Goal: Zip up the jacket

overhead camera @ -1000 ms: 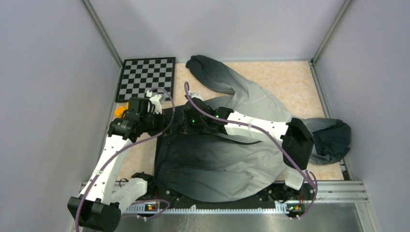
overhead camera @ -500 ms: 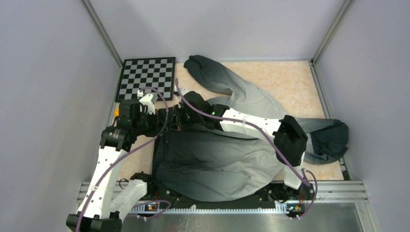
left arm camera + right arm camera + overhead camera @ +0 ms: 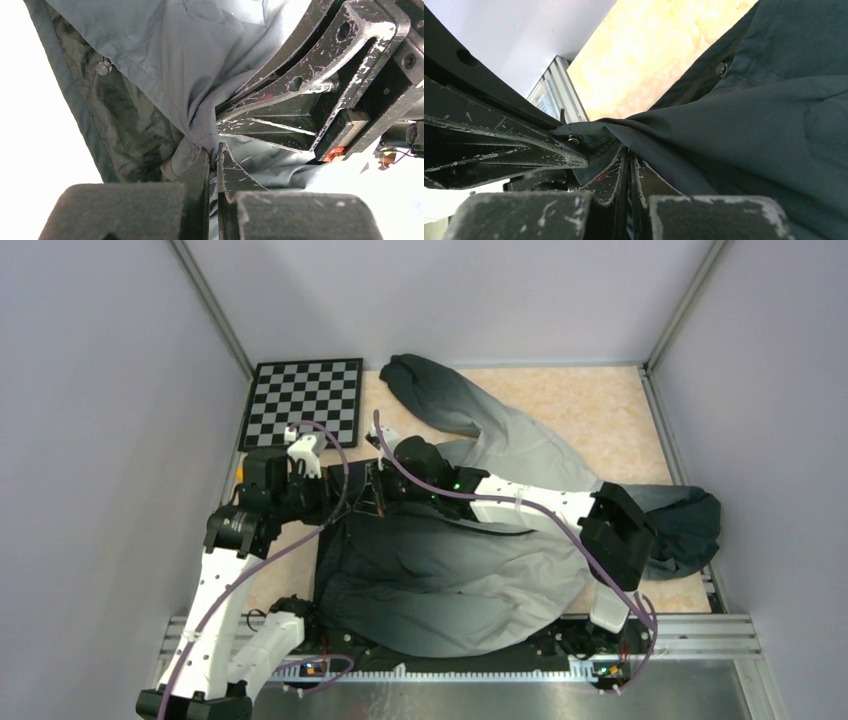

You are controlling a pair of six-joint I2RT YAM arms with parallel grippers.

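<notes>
Left gripper [image 3: 216,159] and right gripper [image 3: 628,159], jaws nearly closed, pinch the jacket [image 3: 450,575]; soft, slippery cloth, likely best held along its front edge.

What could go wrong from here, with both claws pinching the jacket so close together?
1. Collision: the left claw and right claw are both shut on the jacket, nearly touching each other at its dark end. A small sideways pull could knock them together.
2. Slip: each claw holds only a thin fold near the fabric's edge, which may slide out once the cloth is tensioned.
</notes>
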